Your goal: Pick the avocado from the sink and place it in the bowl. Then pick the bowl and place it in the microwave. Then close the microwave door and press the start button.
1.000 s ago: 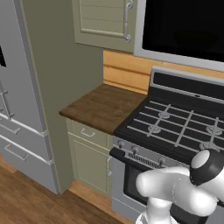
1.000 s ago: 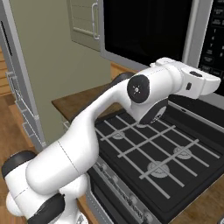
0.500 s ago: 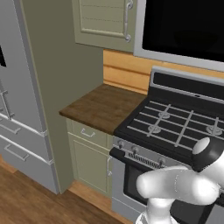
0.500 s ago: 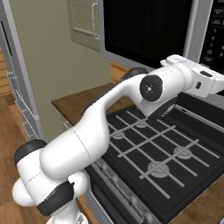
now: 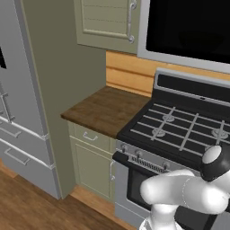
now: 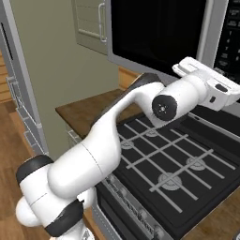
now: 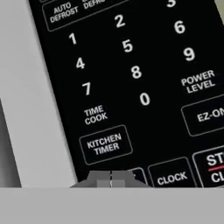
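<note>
The microwave hangs above the stove, and the microwave door with its black window lies flush with the front. My arm reaches up and right to the black control strip. In the hand view the keypad is very close. My gripper is shut with nothing between its tips, just below the KITCHEN TIMER key and left of the CLOCK key. Part of the stop button shows at the lower right edge. The avocado, the sink and the bowl are out of view.
A black gas stove with grey grates sits under the microwave. Left of it is a dark wooden counter over beige cabinets. A beige upper cabinet and a grey fridge stand further left.
The arm has stretched further to the right and up toward the control strip, and its elbow has shifted right in the left base view. The gripper stays shut.
</note>
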Tool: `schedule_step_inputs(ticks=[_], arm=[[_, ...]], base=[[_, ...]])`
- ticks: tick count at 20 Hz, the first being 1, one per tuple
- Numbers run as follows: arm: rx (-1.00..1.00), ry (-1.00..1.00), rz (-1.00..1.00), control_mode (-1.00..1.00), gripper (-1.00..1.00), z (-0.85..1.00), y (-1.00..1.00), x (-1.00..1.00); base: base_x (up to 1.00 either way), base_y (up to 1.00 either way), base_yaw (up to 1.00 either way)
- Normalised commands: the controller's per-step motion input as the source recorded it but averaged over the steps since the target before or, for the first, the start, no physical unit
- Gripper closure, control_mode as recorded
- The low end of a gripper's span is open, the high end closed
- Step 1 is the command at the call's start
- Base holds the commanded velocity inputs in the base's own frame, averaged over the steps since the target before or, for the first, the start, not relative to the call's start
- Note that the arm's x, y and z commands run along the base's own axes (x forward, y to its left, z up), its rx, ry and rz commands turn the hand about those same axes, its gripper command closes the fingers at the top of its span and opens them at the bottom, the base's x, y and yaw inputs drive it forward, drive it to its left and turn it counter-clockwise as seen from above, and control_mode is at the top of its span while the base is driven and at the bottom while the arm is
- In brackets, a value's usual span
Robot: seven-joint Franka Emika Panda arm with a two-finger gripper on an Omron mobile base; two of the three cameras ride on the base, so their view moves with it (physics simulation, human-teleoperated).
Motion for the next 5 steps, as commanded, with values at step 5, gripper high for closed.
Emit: schedule_step_inputs(ticks=[5], arm=[[0.01,-0.15,0.01,-1.00,1.00,-0.11,0.02,0.14]], base=[[0.00,0.00,0.00]])
